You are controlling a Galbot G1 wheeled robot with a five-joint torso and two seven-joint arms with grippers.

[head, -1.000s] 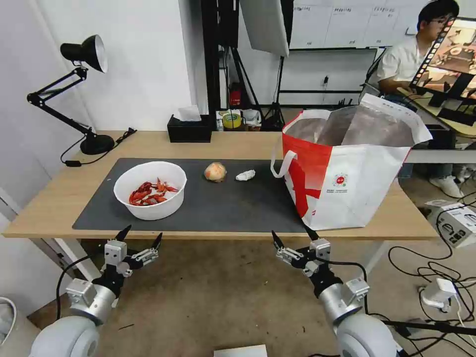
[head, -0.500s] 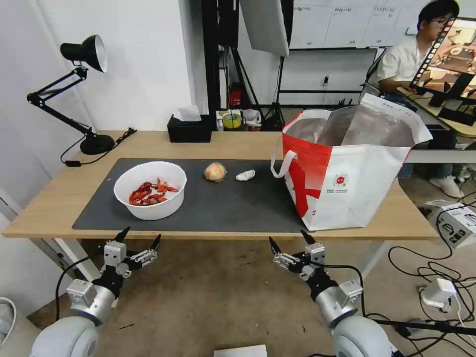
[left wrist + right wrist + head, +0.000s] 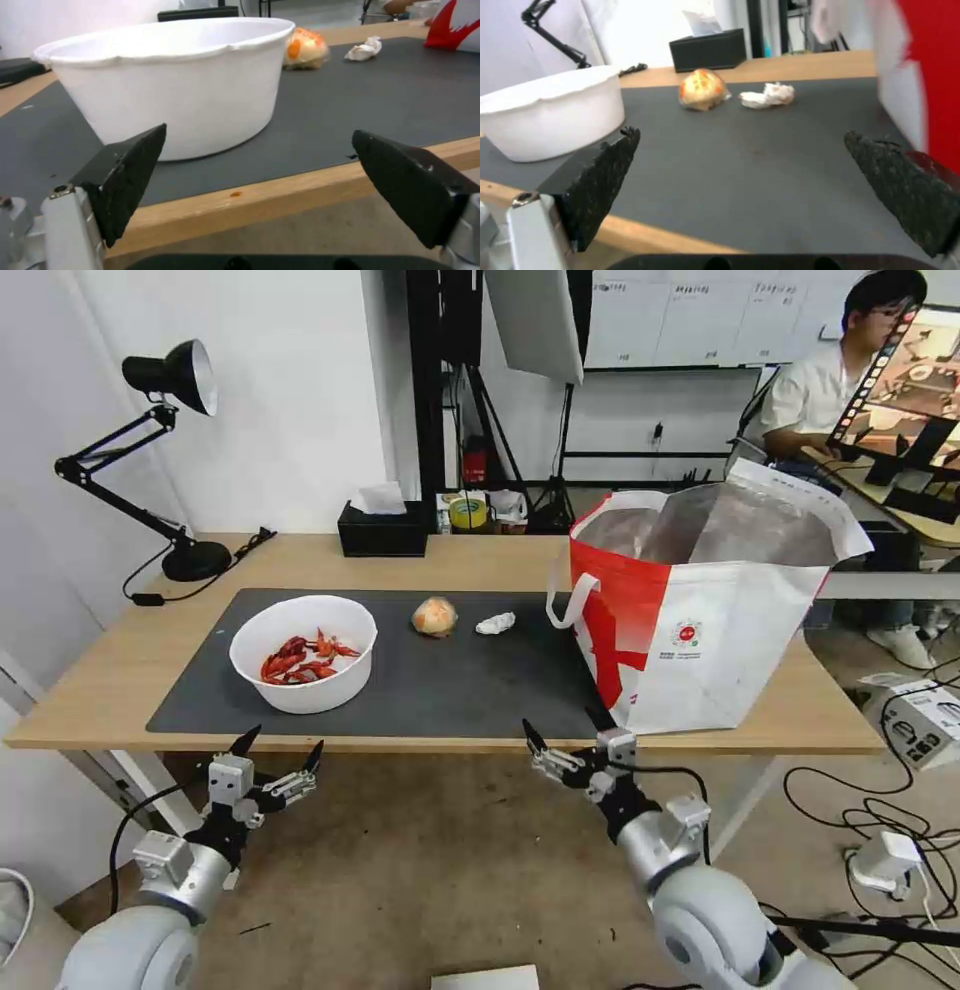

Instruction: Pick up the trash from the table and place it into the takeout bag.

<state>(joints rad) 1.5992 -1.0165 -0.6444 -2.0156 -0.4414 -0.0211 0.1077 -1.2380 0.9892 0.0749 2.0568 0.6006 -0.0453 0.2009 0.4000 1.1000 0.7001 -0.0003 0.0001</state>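
From my head, the table runs across in front of me with a dark mat on it. The bowl of red shells sits at about 10 o'clock from the mat's middle, the orange lump at 12, and the crumpled tissue just beside it toward 1. The bag stands open at 3 o'clock on the mat's right end. My left gripper hangs just short of the table's near edge, in front of the bowl, fingers spread and holding nothing. My right gripper is at that near edge, just left of the bag's corner, also spread and empty.

From my left wrist, the bowl stands close ahead on the mat, the lump and tissue well behind it, and my fingers are wide apart short of the table.

From my right wrist, the lump and tissue lie ahead between my parted fingers, the bowl to one side and the bag's red wall to the other.

I judge nothing is picked yet; this is the reach. The next move calls for lifting my right gripper over the edge and closing on one small piece.
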